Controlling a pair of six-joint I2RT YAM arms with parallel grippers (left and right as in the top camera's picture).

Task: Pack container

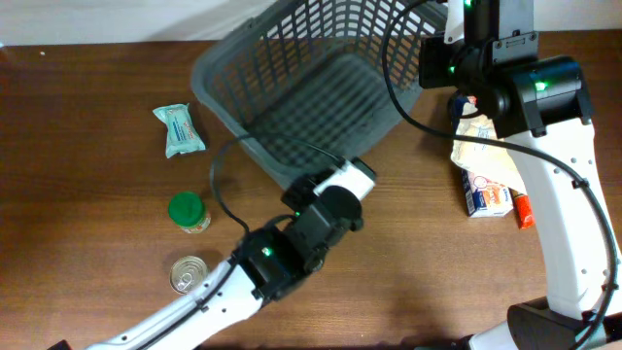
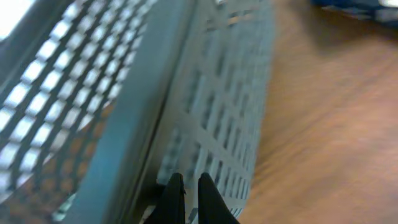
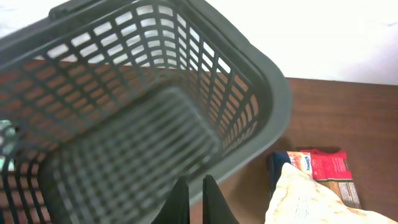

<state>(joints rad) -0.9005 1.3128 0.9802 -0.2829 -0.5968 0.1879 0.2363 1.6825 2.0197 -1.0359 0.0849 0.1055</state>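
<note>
The work surface is a dark brown wood-grain desk (image 1: 408,253), its finish evenly lit from above with a dull sheen and soft shadows. A plain white backdrop (image 1: 97,19) runs along its far edge, also seen in the right wrist view (image 3: 323,31). No floor or window is in view.

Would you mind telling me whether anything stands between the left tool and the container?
Nothing visible does: the left tool sits right at the near rim of the container, with no item between them.
</note>
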